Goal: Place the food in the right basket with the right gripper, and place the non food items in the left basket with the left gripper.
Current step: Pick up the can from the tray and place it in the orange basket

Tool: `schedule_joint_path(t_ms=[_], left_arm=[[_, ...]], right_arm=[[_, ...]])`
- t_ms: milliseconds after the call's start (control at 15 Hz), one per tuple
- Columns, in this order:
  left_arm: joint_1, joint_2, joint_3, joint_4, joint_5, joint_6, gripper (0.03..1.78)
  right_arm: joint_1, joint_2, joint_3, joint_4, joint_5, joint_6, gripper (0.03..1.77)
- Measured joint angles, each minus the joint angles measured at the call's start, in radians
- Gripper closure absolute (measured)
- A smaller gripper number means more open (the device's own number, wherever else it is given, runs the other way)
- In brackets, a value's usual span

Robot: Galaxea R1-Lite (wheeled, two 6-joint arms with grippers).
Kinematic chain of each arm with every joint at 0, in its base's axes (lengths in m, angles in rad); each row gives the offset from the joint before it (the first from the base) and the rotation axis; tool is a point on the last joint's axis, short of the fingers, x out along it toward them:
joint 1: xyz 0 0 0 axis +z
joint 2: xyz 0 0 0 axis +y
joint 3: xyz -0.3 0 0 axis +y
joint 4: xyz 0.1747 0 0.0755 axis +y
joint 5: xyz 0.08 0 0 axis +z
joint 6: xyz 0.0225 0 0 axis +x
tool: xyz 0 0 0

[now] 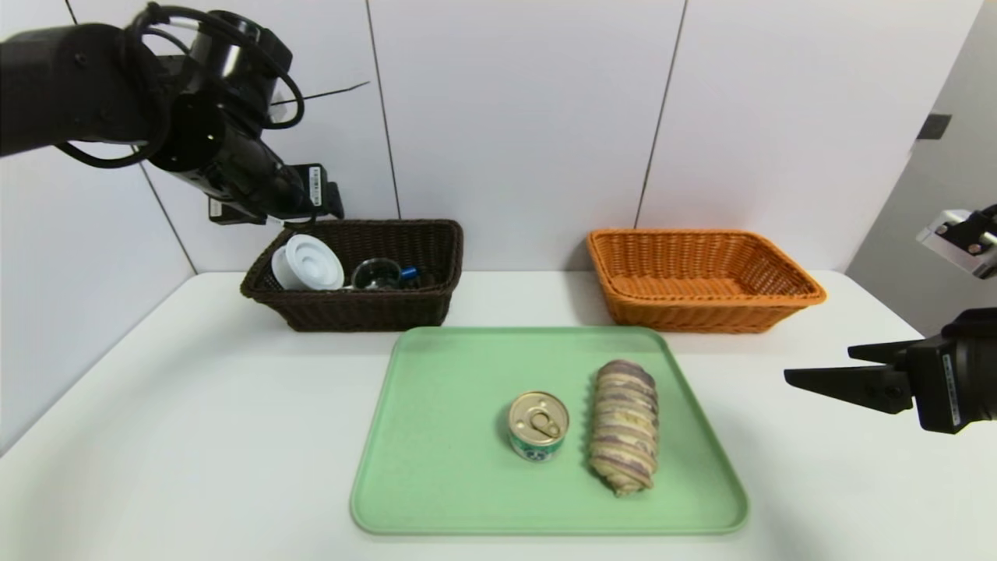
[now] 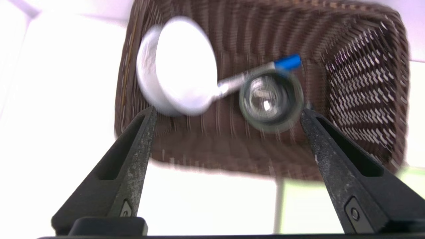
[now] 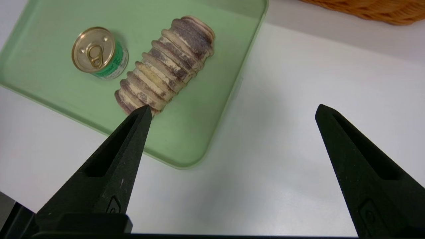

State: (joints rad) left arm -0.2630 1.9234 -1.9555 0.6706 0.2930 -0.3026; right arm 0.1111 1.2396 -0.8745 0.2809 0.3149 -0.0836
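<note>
The white ring dispenser [image 1: 308, 263] [image 2: 177, 66], the blue-capped marker [image 1: 409, 273] [image 2: 259, 71] and the glass cup [image 1: 376, 274] [image 2: 270, 99] lie inside the dark brown basket [image 1: 358, 312] [image 2: 365, 83]. My left gripper [image 1: 315, 204] [image 2: 227, 110] hovers above that basket, open and holding nothing. The can [image 1: 538, 425] [image 3: 99, 53] and the striped bread roll [image 1: 623, 425] [image 3: 166, 63] sit side by side on the green tray [image 1: 444, 436] [image 3: 186, 132]. My right gripper [image 1: 818, 365] [image 3: 233, 107] hangs open over the table, right of the tray. The orange basket [image 1: 701, 308] [image 3: 375, 10] holds nothing.
Both baskets stand against the back wall of the white table [image 1: 195, 405], dark one left, orange one right, with a gap between them. The tray lies in front of them at the middle. A grey wall panel rises at the far right.
</note>
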Motion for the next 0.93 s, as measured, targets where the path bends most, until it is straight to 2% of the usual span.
schedule_joint_path(t_ms=[200, 333, 533, 933], left_arm=[[-0.041, -0.096, 0.063, 0.149, -0.003, -0.146, 0.22], [-0.068, -0.158, 0.146, 0.165, -0.004, -0.174, 0.19], [-0.135, -0.271, 0.279, 0.169, -0.005, -0.174, 0.17], [-0.355, -0.526, 0.547, 0.163, -0.004, -0.092, 0.14]], right_arm=[[0.036, 0.007, -0.041, 0.010, 0.000, -0.004, 0.10], [0.069, 0.024, -0.077, 0.012, -0.001, -0.006, 0.10], [0.148, 0.070, -0.127, 0.008, -0.007, -0.008, 0.10], [0.341, 0.218, -0.234, 0.002, -0.013, -0.024, 0.10]])
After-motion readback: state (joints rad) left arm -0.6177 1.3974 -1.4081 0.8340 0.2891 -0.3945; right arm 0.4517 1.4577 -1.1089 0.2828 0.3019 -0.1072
